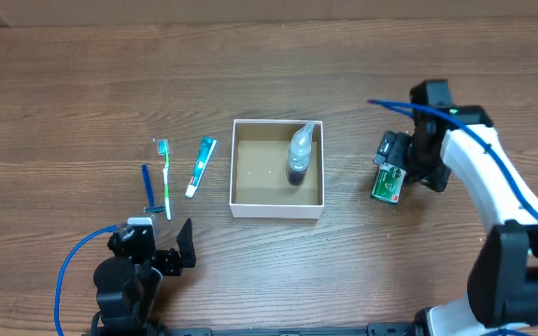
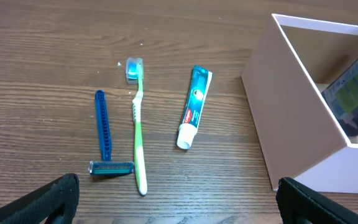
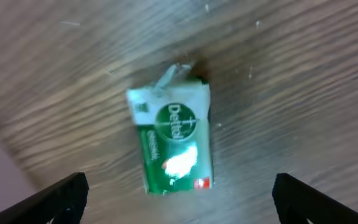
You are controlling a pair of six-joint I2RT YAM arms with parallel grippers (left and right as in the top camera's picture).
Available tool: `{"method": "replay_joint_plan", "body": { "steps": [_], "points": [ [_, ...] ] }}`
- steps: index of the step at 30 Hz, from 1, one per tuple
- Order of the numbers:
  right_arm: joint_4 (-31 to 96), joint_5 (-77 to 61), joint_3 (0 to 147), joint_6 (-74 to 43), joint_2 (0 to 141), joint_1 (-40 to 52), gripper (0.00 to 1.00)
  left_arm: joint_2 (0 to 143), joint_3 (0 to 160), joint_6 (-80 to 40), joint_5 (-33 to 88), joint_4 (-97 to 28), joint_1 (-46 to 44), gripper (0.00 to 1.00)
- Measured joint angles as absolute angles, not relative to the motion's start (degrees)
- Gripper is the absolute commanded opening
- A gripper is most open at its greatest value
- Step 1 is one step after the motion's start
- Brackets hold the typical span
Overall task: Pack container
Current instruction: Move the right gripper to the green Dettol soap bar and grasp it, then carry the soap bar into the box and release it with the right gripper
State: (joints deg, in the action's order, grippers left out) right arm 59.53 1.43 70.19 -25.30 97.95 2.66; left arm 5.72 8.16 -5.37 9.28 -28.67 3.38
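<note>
1. The right gripper (image 3: 179,198) hangs over a green soap packet (image 3: 174,142). Its jaws are spread wide and grip nothing. The packet lies flat on the table, blurred, in the middle of the right wrist view.
2. The left gripper (image 2: 179,202), at the lower left of the overhead frame, is likewise spread wide and empty.
3. Just above it we see a blue razor (image 2: 103,127), a green toothbrush (image 2: 138,130) and a toothpaste tube (image 2: 193,106) lying side by side, the razor's head just beside the toothbrush handle.
4. The container (image 1: 276,209) sits open-topped at the centre of the overhead frame, between the toiletries and the soap packet. A bottle (image 1: 299,157) rests in its upper right part.
5. The brown wood-grain table (image 1: 110,84) fills every view edge to edge.
</note>
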Motion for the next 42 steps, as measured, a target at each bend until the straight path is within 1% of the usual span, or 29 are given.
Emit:
{"method": "replay_joint_plan", "body": {
  "steps": [3, 7, 8, 10, 13, 16, 20, 25, 27, 30, 32, 35, 38, 42],
  "points": [
    [57.1, 1.3, 68.0, -25.3, 100.9, 2.7, 0.92, 5.7, 8.2, -5.4, 9.3, -28.7, 3.4, 1.00],
    [51.9, -0.3, 65.1, -25.4, 103.8, 2.6, 0.85, 5.7, 8.2, -5.4, 9.3, -28.7, 3.4, 1.00],
    [50.6, -1.0, 64.6, -25.4, 103.8, 2.6, 0.81, 5.7, 8.2, -5.4, 9.3, -28.7, 3.4, 1.00],
    [49.3, -1.8, 63.8, -25.5, 103.8, 2.7, 0.76, 5.7, 8.2, -5.4, 9.3, -28.7, 3.4, 1.00],
    [48.5, -2.3, 63.6, -25.3, 103.8, 2.6, 0.74, 5.7, 8.2, -5.4, 9.3, -28.7, 3.4, 1.00],
    [47.4, -2.6, 63.5, -25.4, 103.8, 2.7, 0.60, 5.7, 8.2, -5.4, 9.3, -28.7, 3.4, 1.00],
    [47.6, -2.6, 63.5, -25.4, 103.8, 2.6, 0.46, 5.7, 8.2, -5.4, 9.3, -28.7, 3.4, 1.00],
    [56.4, -2.7, 65.5, -25.3, 102.6, 2.7, 0.46, 5.7, 8.2, -5.4, 9.3, -28.7, 3.4, 1.00],
    [60.7, -2.5, 67.1, -25.3, 98.3, 3.2, 0.46, 5.7, 8.2, -5.4, 9.3, -28.7, 3.4, 1.00],
    [64.4, -2.6, 72.6, -25.3, 86.6, 6.9, 0.46, 5.7, 8.2, -5.4, 9.3, -28.7, 3.4, 1.00],
    [65.2, -2.6, 74.8, -25.3, 81.1, 10.7, 0.45, 5.7, 8.2, -5.4, 9.3, -28.6, 3.4, 1.00],
    [63.9, -3.0, 75.3, -25.3, 73.7, 21.4, 0.46, 5.7, 8.2, -5.4, 9.3, -28.7, 3.4, 1.00],
    [59.9, -3.5, 75.4, -25.3, 73.3, 29.9, 0.46, 5.7, 8.2, -5.4, 9.3, -28.7, 3.4, 1.00],
    [54.7, -2.9, 75.4, -25.2, 77.5, 37.5, 0.47, 5.7, 8.2, -5.4, 9.3, -28.7, 3.4, 1.00]
  ]
}}
